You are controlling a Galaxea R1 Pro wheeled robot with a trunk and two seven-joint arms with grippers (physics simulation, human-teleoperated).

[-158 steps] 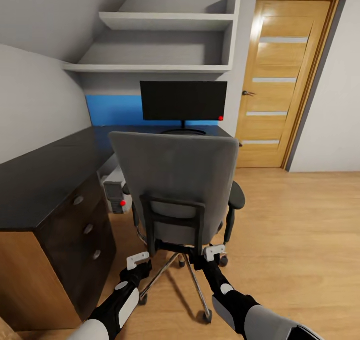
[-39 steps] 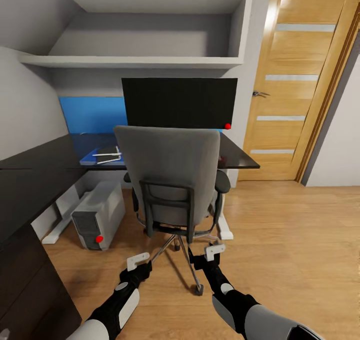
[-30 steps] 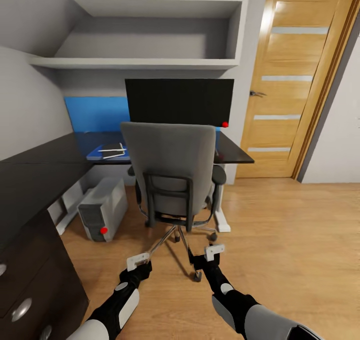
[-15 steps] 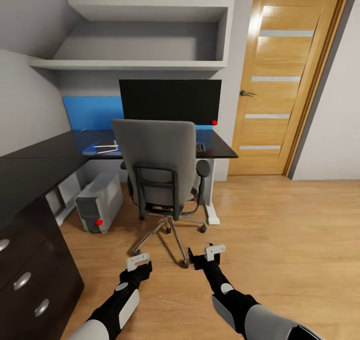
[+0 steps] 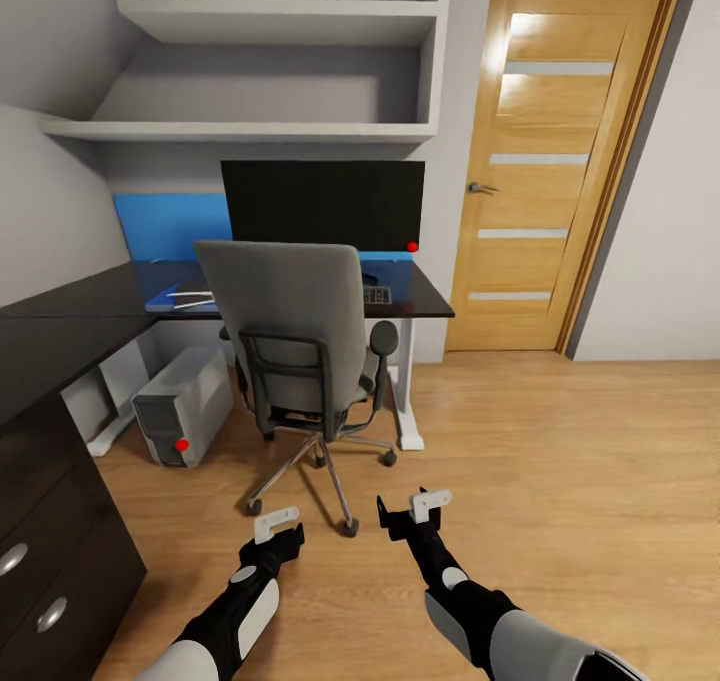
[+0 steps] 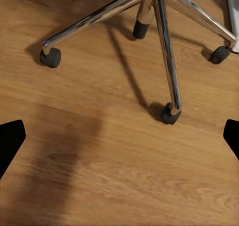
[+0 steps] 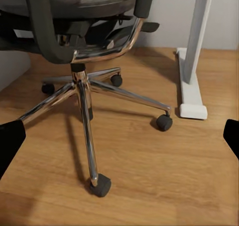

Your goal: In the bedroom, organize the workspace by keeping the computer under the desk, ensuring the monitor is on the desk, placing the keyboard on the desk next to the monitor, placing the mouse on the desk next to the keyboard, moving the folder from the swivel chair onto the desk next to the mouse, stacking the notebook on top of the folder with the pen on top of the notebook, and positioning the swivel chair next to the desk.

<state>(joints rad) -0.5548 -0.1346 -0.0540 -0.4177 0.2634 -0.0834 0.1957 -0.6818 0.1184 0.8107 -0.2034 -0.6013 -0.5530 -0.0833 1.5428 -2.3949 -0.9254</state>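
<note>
The swivel chair (image 5: 290,336) now sits tucked against the bench (image 5: 100,306) edge, both grippers spread empty, so positioning looks done.

A wooden door (image 5: 545,161) stands shut in the far wall, honey-coloured with 4 pale horizontal strips of glass and a small metal handle (image 5: 481,188) on its left edge. A grey frame (image 5: 640,151) runs up its right side. To the left of the door, 2 pale grey shelves (image 5: 270,21) sit one above the other in an alcove under a sloping ceiling (image 5: 70,21), the lower shelf (image 5: 230,131) wider than the upper. A bright blue panel (image 5: 165,223) is fixed to the wall below the lower shelf. The floor (image 5: 560,461) is light wood planking, with soft shadows on it in both wrist views (image 6: 119,161) (image 7: 164,176). White walls (image 5: 665,261) meet the floor beside the door.
</note>
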